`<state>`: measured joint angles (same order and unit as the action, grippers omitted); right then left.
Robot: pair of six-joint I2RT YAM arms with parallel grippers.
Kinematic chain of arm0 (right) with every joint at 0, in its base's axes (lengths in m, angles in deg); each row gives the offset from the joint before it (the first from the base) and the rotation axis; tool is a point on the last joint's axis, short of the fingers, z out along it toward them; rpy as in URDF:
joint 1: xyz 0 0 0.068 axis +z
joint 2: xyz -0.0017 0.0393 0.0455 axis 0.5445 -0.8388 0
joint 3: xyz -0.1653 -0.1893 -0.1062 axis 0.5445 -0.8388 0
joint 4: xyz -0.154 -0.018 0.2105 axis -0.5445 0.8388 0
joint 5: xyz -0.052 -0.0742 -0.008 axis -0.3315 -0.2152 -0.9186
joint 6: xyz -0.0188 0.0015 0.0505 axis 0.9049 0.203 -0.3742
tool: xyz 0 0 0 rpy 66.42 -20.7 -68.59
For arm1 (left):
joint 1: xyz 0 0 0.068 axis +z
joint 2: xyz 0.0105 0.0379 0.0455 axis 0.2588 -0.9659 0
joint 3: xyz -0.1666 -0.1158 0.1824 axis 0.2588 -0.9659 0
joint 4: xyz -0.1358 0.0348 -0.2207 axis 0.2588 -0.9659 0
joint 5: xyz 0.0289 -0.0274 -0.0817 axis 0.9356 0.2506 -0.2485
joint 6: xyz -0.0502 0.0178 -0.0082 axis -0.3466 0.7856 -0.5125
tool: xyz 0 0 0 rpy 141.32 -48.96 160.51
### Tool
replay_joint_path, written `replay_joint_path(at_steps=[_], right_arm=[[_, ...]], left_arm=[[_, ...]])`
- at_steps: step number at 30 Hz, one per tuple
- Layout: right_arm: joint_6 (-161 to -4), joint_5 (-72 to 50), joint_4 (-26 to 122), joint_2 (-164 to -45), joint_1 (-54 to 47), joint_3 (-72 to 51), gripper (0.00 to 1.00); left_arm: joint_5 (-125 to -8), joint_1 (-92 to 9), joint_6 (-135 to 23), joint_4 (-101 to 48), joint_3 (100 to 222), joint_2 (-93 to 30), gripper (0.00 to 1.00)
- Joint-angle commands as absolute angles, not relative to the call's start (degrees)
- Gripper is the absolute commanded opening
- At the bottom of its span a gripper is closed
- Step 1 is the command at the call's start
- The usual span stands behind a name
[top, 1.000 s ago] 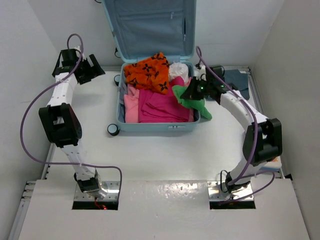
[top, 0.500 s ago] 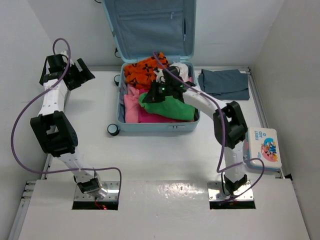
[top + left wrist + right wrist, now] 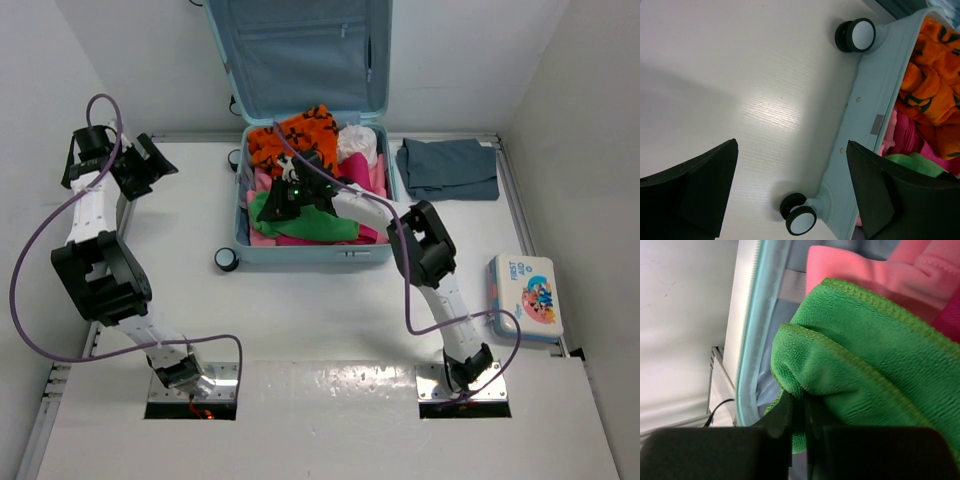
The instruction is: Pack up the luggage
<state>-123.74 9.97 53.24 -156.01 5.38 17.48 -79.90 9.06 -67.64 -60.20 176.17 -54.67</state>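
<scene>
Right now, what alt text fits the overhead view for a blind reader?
The white right robot arm reaches into an open pale aqua hard-shell suitcase, its jaws gripping a green terry cloth above pink and orange clothes. The left arm stands at the white table's left edge, jaws open.

Desk (image 3: 330, 300), viewed from the arms' side. The luggage (image 3: 300, 252) lies open at 12 o'clock, its lid (image 3: 300, 55) upright behind the shell and its wheels (image 3: 227, 259) on the 9 o'clock side. Inside, a towel (image 3: 310, 218) lies on stacked clothes (image 3: 355, 190). The right end effector (image 3: 270, 203) is at the towel's 9 o'clock edge. A folded cloth (image 3: 450, 167) lies just beside the luggage at 3 o'clock, and a small box (image 3: 527, 295) lies at 4 o'clock, well apart. The left end effector (image 3: 150, 168) is at 10 o'clock, apart from the luggage.
</scene>
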Motion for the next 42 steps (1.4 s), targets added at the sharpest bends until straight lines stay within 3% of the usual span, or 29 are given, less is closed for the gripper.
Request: replay_joint_path(at_steps=[1,3,8,14,20,24,28,33,36,42], right_arm=[[-123.83,11.51,52.4,-157.4,6.65,20.13,0.2],[-121.47,12.13,53.01,-156.53,7.09,19.25,0.37],[-115.5,10.82,53.28,-147.32,6.3,14.77,0.55],[-110.57,6.42,61.17,-132.72,-1.51,14.77,0.56],[-105.12,-11.47,64.17,-120.58,-17.23,4.22,0.55],[-105.8,-18.63,66.29,-124.61,-25.24,2.9,0.54],[-106.87,-13.72,64.45,-131.72,-30.96,5.88,0.52],[-102.66,-12.83,62.86,-144.18,-31.93,11.33,0.61],[-101.5,-15.11,63.38,-149.81,-32.45,16.68,0.73],[-98.03,-20.82,65.15,-158.18,-32.55,26.27,0.77]], left_arm=[[-81.78,9.26,-68.01,-60.51,175.52,-50.96,0.9],[-81.78,8.04,-67.49,-60.51,175.52,-50.27,0.92],[-79.76,5.05,-64.59,-59.37,177.97,-48.94,0.94],[-80.29,2.5,-64.58,-56.82,181.58,-50.43,0.94],[-77.31,-2.33,-65.11,-53.4,182.99,-51.48,0.94],[-76.16,-4.01,-66.25,-52.77,184.92,-54.03,0.94],[-74.49,-5.24,-66.0,-52.77,186.15,-54.74,0.94],[-71.6,-5.77,-63.8,-53.92,186.15,-54.74,0.94],[-70.36,-5.24,-63.27,-54.44,185.54,-54.74,0.94],[-67.64,-4.63,-61.07,-54.44,185.01,-54.74,0.94]])
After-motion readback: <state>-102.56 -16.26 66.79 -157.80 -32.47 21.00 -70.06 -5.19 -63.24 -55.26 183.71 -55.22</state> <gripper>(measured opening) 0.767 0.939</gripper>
